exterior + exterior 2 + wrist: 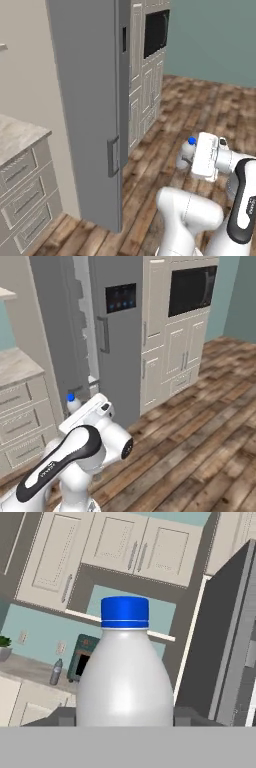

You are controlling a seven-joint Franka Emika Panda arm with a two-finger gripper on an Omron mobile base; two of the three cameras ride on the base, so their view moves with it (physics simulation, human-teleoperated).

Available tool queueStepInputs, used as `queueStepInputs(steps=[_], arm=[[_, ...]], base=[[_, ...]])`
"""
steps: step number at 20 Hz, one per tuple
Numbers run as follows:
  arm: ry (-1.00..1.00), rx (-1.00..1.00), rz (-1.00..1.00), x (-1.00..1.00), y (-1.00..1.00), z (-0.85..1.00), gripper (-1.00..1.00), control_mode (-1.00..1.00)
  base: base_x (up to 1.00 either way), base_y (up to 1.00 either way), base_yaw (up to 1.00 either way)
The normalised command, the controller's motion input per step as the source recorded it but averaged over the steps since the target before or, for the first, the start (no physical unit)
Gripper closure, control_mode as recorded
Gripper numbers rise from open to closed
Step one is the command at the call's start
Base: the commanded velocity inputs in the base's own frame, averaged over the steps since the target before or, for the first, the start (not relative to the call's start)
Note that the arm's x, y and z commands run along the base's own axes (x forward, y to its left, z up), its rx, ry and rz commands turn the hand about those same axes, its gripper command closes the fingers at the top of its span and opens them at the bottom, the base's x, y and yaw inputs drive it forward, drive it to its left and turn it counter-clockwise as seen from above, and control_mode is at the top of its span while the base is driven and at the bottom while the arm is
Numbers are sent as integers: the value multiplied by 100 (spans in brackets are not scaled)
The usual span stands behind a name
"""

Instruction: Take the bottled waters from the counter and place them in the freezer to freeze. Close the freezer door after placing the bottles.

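The whitish bottle (pixel 125 672) with its blue cap (pixel 125 612) stands upright between the gripper's (pixel 125 717) two dark finger tips, which press against its lower sides; the pincer is clenched on it and carries it in the air. From the hand camera the bottle rises straight up from between the tips, its cap uppermost. In the left base view the same bottle (pixel 186 152) pokes out from the left side of the white hand, held above the wooden floor (pixel 195 105), to the right of the open freezer door (pixel 87 105). In the right base view it (pixel 73 404) sits just beside the hand's upper left edge, in front of the open freezer (pixel 82 346) and near the lower part of the compartment.

The second bottle, darker grey (pixel 56 672), stands upright far off on the counter (pixel 30 668), just left of the dark green toaster oven (pixel 82 657). A green plant (pixel 4 646) sits at the counter's left edge. The freezer door stands swung wide, its edge and handle facing the left base camera, with the counter (pixel 17 135) to its left.
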Motion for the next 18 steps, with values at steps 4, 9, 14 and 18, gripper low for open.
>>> queueStepInputs(steps=[4, 9, 14, 18], arm=[[0, 0, 0, 0, 0, 0, 100, 100], [0, 0, 0, 0, 0, 0, 100, 100], [0, 0, 0, 0, 0, 0, 100, 100], [0, 0, 0, 0, 0, 0, 100, 100]], base=[[100, -100, 0], [100, -100, 4], [87, -92, 27], [55, -54, 57]])
